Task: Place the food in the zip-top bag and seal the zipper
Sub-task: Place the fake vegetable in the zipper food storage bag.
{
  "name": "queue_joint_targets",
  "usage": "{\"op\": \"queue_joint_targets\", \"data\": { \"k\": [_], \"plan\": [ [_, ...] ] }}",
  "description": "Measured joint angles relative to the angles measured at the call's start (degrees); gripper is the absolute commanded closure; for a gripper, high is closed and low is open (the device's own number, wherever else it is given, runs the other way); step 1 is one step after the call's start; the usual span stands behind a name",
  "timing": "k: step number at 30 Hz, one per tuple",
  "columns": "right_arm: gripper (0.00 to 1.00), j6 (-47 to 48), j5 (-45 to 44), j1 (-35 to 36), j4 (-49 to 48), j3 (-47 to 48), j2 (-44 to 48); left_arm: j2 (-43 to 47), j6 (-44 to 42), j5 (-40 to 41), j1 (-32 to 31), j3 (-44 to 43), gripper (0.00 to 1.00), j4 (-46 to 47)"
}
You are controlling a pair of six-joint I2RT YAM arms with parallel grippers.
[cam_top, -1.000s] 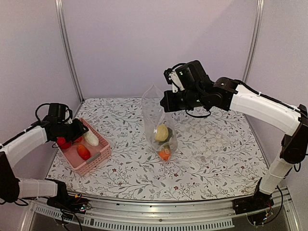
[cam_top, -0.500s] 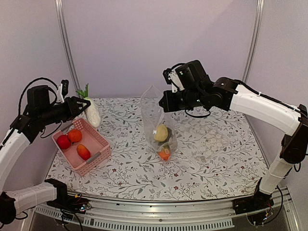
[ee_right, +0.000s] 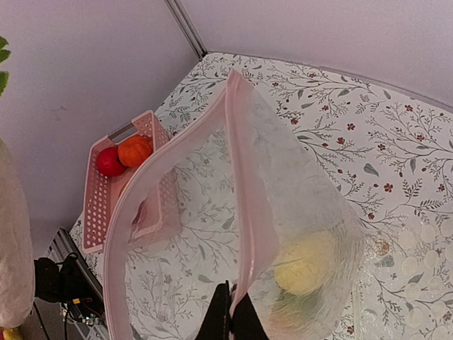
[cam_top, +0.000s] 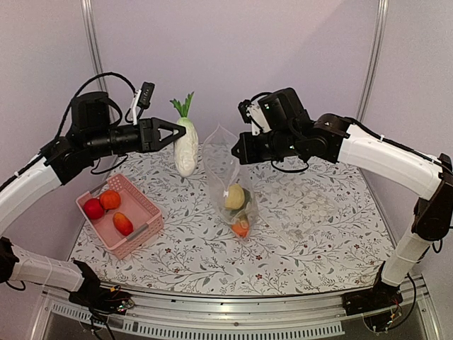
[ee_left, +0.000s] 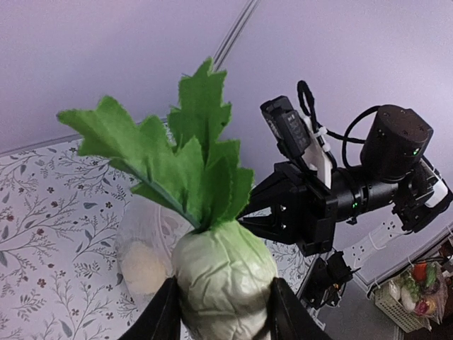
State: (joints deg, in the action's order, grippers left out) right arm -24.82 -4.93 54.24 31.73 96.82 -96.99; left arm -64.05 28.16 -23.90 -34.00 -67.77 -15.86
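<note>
- Spreading across the top view, the flower-patterned table (cam_top: pixel 318 234) carries the scene.
- Near the table's middle, the zip-top bag (cam_top: pixel 228 173) stands upright and is held up by its top. Its mouth gapes toward 9 o'clock.
- At 8 o'clock from the bag, well apart from it, the pink basket (cam_top: pixel 145 212) sits on the table near the left edge.
- Off the table, at 9 o'clock from the bag's mouth and just beside it, hangs the white radish (cam_top: pixel 186 149) with its green leaves pointing up.
- The left gripper (cam_top: pixel 177 133) reaches in from 9 o'clock, its jaws clamped on the radish's sides.
- The right gripper (cam_top: pixel 237 149) comes in from 3 o'clock, its jaws pinched tight on the bag's rim.
- Inside the bag's bottom lie a yellow piece (cam_top: pixel 236 196) and, at 6 o'clock from it, an orange piece (cam_top: pixel 241 228), with something green between them.
- In the basket sit a red fruit (cam_top: pixel 93 208), an orange fruit (cam_top: pixel 109 199) touching it, and a red-orange piece (cam_top: pixel 122 224) at 5 o'clock from them.
- In the right wrist view, the zipper (ee_right: pixel 244 212) shows as a pinkish strip along the open rim, its two sides apart.
</note>
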Motion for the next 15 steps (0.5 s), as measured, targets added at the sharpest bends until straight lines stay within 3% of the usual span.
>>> {"op": "queue_joint_targets", "data": {
  "k": [7,15],
  "plan": [
    [1.0,-0.02,0.79,0.0,-0.17,0.0,0.0,-5.05,-1.55,4.24,-6.34,-1.97,0.66,9.38],
    [1.0,-0.02,1.03,0.0,-0.76,0.0,0.0,-10.01,-4.46,12.74,-9.49,-2.6,0.67,16.26]
  ]
}}
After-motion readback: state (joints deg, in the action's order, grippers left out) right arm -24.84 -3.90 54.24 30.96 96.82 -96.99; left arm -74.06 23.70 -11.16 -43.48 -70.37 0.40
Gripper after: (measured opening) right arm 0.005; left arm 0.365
